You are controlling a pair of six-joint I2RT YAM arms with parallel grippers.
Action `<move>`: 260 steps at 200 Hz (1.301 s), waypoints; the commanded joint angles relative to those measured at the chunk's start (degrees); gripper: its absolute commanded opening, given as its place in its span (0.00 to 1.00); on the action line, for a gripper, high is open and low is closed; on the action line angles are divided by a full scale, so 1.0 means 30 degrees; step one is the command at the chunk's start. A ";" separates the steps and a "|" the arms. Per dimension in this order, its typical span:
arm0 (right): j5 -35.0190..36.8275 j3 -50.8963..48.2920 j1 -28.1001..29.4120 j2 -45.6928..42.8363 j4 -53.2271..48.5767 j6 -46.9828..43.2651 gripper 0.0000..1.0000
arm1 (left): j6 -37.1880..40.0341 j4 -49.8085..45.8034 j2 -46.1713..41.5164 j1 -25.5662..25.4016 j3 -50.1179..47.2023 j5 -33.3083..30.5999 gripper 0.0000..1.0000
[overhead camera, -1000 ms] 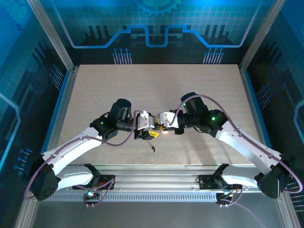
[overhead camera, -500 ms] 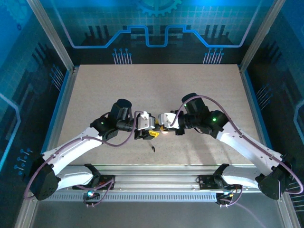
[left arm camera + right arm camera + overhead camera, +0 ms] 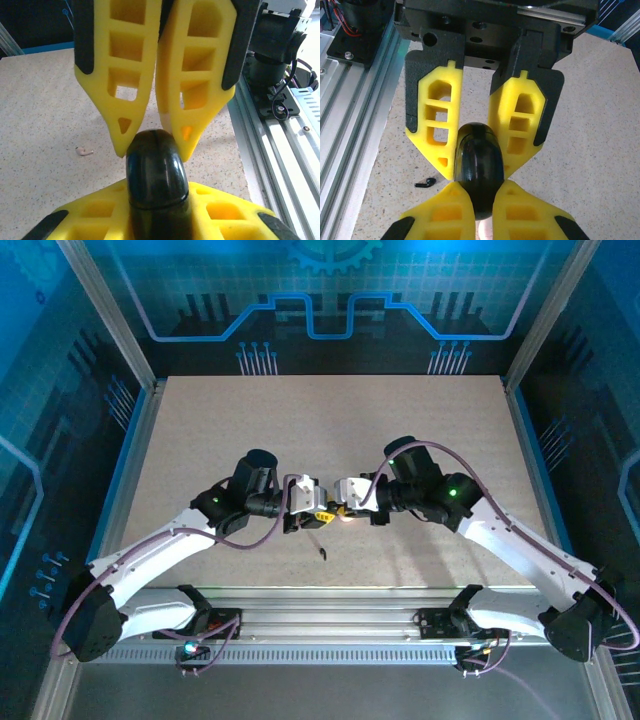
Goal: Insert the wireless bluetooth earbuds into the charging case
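The charging case (image 3: 155, 167) is a glossy black rounded shell, held off the table between both grippers at the table's middle (image 3: 330, 517). My left gripper (image 3: 159, 192) is closing on one end of it, and my right gripper (image 3: 480, 189) is shut on the other end of the case (image 3: 477, 150). Each gripper's yellow fingers face the other's across the case. The pale whitish earbud (image 3: 84, 150) lies on the table to one side. On the other side, toward the near rail, lies the black earbud (image 3: 425, 183), which in the top view (image 3: 323, 556) sits just below the grippers.
The speckled beige table (image 3: 330, 430) stretches open behind the arms. The aluminium rail (image 3: 330, 602) at the near edge runs close to the grippers. A pale pinkish shape (image 3: 492, 231) shows under my right fingers.
My left gripper's fingers have been closing onto the case that the right gripper holds. Both arms have stayed almost in place, and the earbuds have not moved.
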 commanded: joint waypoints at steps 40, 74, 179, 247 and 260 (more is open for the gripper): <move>0.0043 -0.0249 0.0061 -0.0302 0.1162 0.0804 0.39 | 0.0158 -0.0184 -0.0281 -0.0197 -0.0075 0.0571 0.21; 0.0093 -0.0530 0.0059 -0.0368 0.1850 0.0951 0.44 | -0.0033 -0.0019 -0.0223 -0.0201 -0.0074 0.0666 0.21; 0.0777 -0.0641 -0.1159 -0.0678 0.3384 0.2031 0.46 | 0.0107 -0.0440 -0.0368 -0.0190 0.0043 0.0840 0.21; 0.0585 -0.0641 -0.2513 -0.0668 0.4033 0.2836 0.46 | -0.0454 0.0161 -0.0483 -0.0199 -0.0183 0.0814 0.20; 0.0350 -0.0861 -0.2598 -0.1000 0.4146 0.3002 0.46 | -0.0834 0.0661 -0.0466 -0.0139 -0.0442 0.0718 0.20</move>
